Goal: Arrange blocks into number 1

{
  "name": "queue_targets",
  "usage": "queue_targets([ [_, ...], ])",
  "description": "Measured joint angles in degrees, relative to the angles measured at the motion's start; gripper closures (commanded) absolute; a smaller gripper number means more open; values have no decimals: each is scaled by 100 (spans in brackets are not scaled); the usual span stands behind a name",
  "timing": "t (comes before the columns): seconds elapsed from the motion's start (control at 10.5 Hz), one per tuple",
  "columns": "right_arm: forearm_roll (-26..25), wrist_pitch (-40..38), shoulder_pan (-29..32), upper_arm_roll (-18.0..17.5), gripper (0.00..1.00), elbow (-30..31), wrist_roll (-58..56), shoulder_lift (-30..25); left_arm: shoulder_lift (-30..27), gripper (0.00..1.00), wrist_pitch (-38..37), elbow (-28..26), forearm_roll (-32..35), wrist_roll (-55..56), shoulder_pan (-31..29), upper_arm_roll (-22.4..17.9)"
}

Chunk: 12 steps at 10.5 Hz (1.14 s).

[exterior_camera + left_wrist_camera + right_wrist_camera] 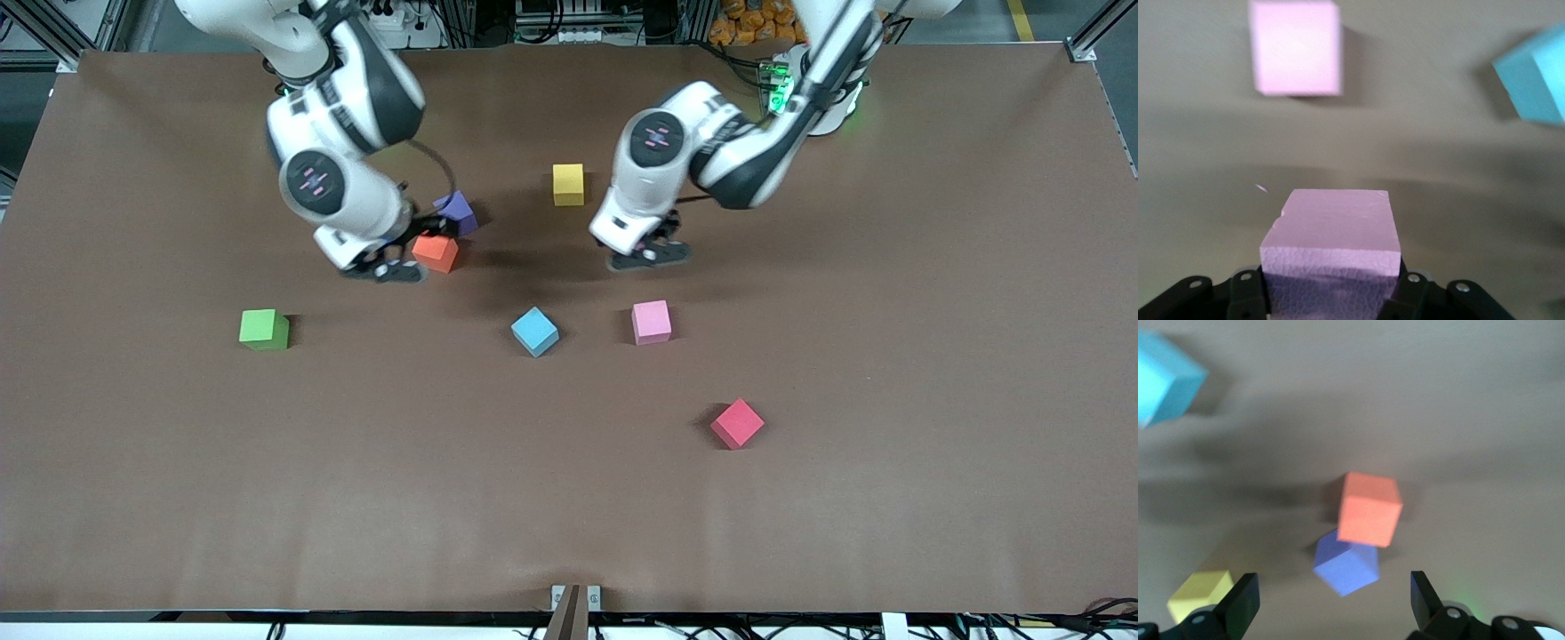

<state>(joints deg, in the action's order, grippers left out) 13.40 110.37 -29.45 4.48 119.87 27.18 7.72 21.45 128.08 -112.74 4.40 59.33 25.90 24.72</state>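
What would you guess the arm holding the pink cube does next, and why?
Probably it carries its pink block toward the yellow block and sets it down nearer the front camera to start a column. The left gripper is shut on that block above the table, while the right gripper hangs open over the orange block.

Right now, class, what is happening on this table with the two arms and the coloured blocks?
The left gripper holds a light pink block above the table, between the yellow block and the second pink block. The right gripper, fingers open, hovers over the orange block and purple block. The green, light blue and crimson blocks lie scattered; no figure yet.
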Motion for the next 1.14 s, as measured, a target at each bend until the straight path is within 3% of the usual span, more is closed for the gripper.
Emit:
queue_targets([
  [0.19,7,128,415,25,0,21,-2,389,779,100,5,526,477,601,642,-60],
  [0.48,478,201,444,137,0,21,14,731,1584,100,28,915,1007,912,895,-108],
  [0.86,644,149,396,147,0,26,243,749,1631,100,92,974,1011,912,999,-105],
  [1.14,903,202,230,148,0,82,419,1060,1637,100,183,972,1011,912,1026,-72],
])
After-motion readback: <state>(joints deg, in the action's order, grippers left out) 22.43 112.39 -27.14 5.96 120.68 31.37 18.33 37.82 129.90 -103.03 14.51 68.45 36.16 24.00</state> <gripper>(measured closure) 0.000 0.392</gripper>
